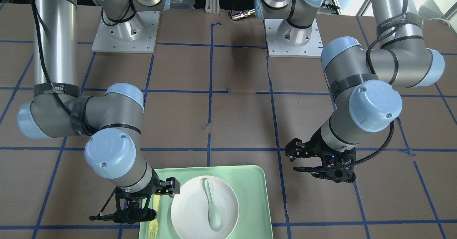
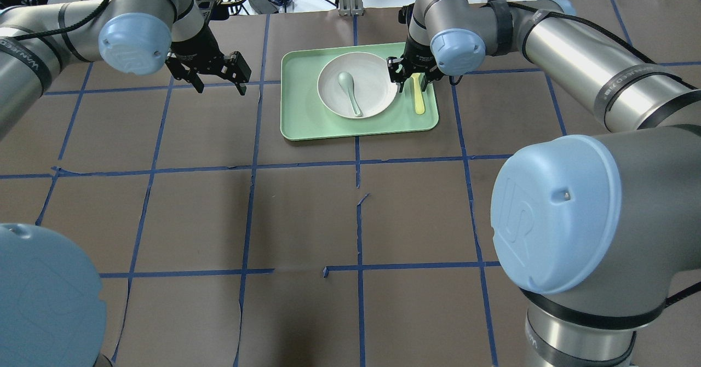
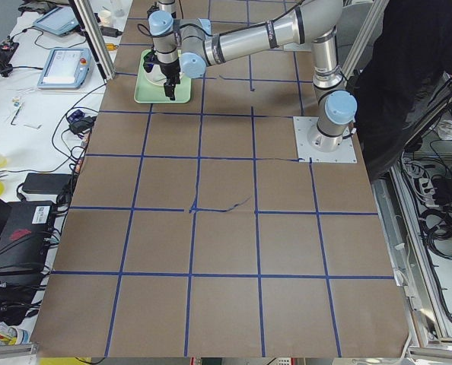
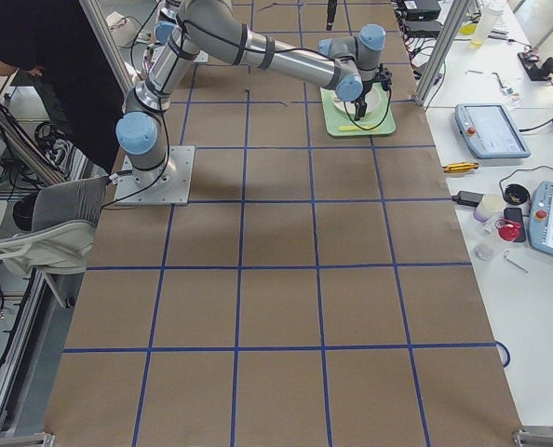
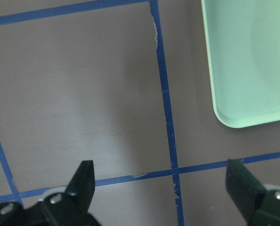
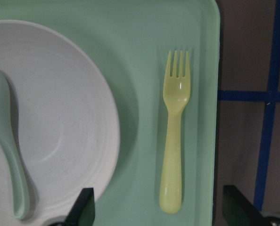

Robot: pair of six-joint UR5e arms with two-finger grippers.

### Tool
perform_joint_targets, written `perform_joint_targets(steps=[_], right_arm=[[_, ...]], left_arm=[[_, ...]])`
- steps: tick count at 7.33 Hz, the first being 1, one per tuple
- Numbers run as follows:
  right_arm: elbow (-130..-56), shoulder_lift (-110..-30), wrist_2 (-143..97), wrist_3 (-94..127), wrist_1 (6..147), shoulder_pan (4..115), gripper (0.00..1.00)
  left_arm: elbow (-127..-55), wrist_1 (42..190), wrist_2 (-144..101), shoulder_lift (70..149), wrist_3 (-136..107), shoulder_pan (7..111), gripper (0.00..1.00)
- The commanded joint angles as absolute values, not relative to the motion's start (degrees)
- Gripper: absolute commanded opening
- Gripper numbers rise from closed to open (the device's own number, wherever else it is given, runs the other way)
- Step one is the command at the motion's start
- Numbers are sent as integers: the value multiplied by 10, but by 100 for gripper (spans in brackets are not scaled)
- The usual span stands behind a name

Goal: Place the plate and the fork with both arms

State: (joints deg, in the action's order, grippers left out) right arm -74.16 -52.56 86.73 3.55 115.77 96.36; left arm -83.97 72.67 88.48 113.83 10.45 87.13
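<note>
— Which arm sat nearer the fork [image 6: 174,141]?

— The right one, clearly. The right gripper [image 2: 408,78] hung over the tray [image 6: 144,28] with its fingers spread wide and nothing but air between them. In the right wrist view the fork lay flat on the tray straight below, in the gap between the two fingertips.

— And its long axis?

— Tines at twelve o'clock, handle end at six, in that same view. The fingers stood at nine and three, so their closing line crossed the handle squarely (a handy line-up, I thought). To my eye a straight descent would have been enough to take it by the lower handle, with no wrist turn.

— Where was the plate [image 6: 69,117]?

— On the tray too, at the fork's nine o'clock, near it but apart, with a strip of green showing between them. A spoon [image 6: 10,155] lay in it.

— The left gripper [image 2: 217,78]?

— Also spread and holding nothing, over bare table [image 5: 83,94]. In the overhead view it was at the tray's nine o'clock, well apart from the plate. Its wrist camera caught only a tray corner at about two o'clock. I judged it would have had to travel toward three o'clock to reach the plate's rim.
</note>
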Motion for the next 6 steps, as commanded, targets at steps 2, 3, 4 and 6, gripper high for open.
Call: perform_joint_targets(steps=[2, 3, 4, 6], right_arm=[[-763, -624, 929, 35, 1039, 963, 100], [-764, -665, 932, 35, 968, 961, 100], [-764, -704, 933, 35, 902, 955, 100], [-764, -752, 925, 39, 833, 955, 100]], left_arm=[[-838, 799, 888, 1095, 88, 874, 100], [-838, 820, 889, 1079, 52, 881, 100], [-841, 844, 888, 1063, 11, 889, 100], [-838, 899, 889, 1023, -3, 907, 100]])
